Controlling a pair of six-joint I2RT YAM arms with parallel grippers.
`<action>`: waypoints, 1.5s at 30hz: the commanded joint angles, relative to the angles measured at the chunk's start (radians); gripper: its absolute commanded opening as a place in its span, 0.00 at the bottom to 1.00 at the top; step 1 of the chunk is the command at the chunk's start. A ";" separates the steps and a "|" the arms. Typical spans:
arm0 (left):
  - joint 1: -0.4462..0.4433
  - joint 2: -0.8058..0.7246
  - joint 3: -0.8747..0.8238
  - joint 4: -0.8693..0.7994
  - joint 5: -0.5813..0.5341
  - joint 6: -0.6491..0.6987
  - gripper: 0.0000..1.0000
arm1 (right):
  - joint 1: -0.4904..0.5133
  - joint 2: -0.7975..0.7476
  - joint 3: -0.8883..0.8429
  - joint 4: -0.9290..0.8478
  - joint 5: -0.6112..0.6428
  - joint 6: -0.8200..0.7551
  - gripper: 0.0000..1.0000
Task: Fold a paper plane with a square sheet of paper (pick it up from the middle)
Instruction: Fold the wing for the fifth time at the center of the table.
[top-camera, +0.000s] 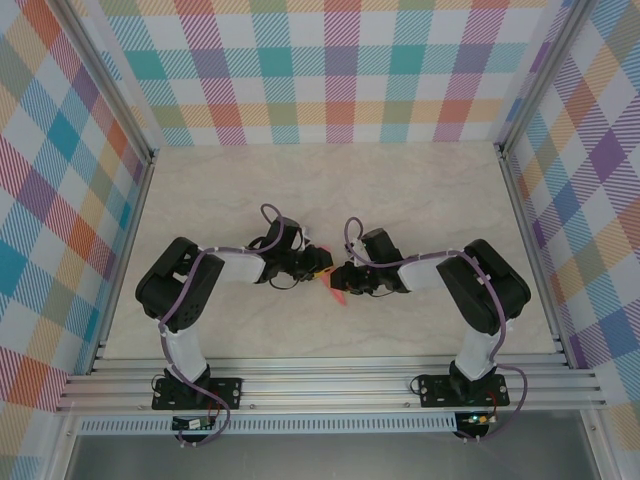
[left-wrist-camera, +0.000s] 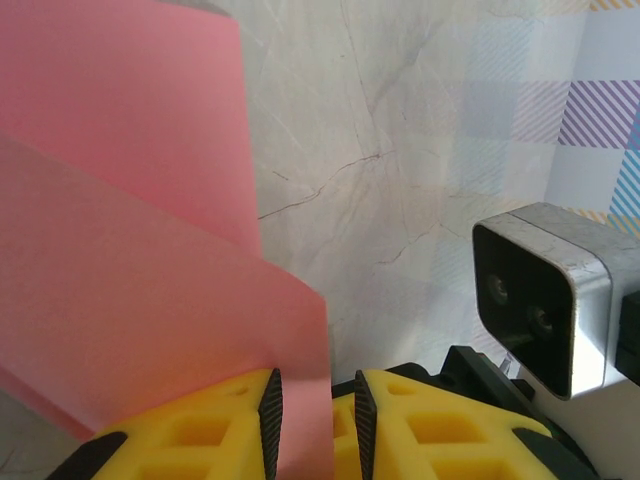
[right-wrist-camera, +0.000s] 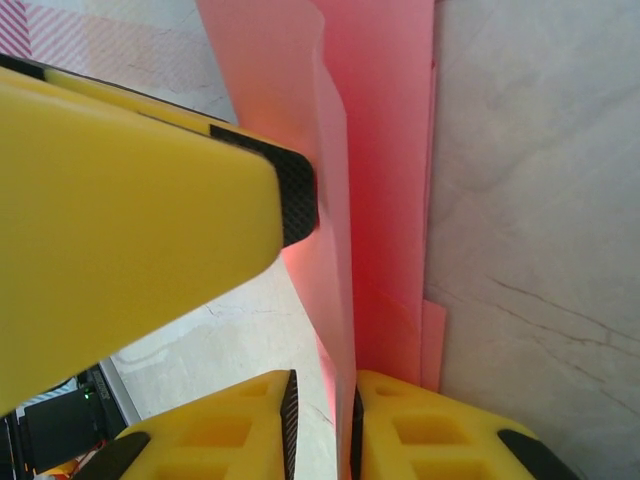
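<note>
- Barely parted, the right gripper (right-wrist-camera: 322, 405) has the pink paper (right-wrist-camera: 385, 150) standing on edge between its pads. The sheet sits close against the right-hand pad and a sliver of table (right-wrist-camera: 540, 200) shows between it and the other pad, so the jaws are open, not pinching.
- The left gripper (left-wrist-camera: 315, 405) also has the paper running down between its pads, which stand a narrow gap apart. I cannot tell whether they clamp it.
- One yellow finger (right-wrist-camera: 130, 230) of the left gripper crosses the right wrist view, its black tip touching the face of the paper.
- The paper is folded into overlapping layers, with a crease running along its length.
- A grey camera box (left-wrist-camera: 545, 300) sits just to the right of the left gripper's fingers.
- From above, the two grippers meet tip to tip near the middle of the table, and a pink corner of the paper pokes out towards the near side between them.
</note>
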 joint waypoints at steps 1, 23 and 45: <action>-0.005 0.019 0.030 0.001 -0.005 0.024 0.28 | 0.009 -0.006 0.000 -0.077 0.041 0.007 0.21; -0.005 -0.015 -0.006 -0.042 -0.021 0.055 0.27 | 0.009 -0.054 0.056 -0.161 0.074 0.014 0.28; 0.013 0.007 -0.013 -0.084 -0.058 0.009 0.27 | 0.009 0.017 -0.016 -0.109 -0.053 -0.057 0.07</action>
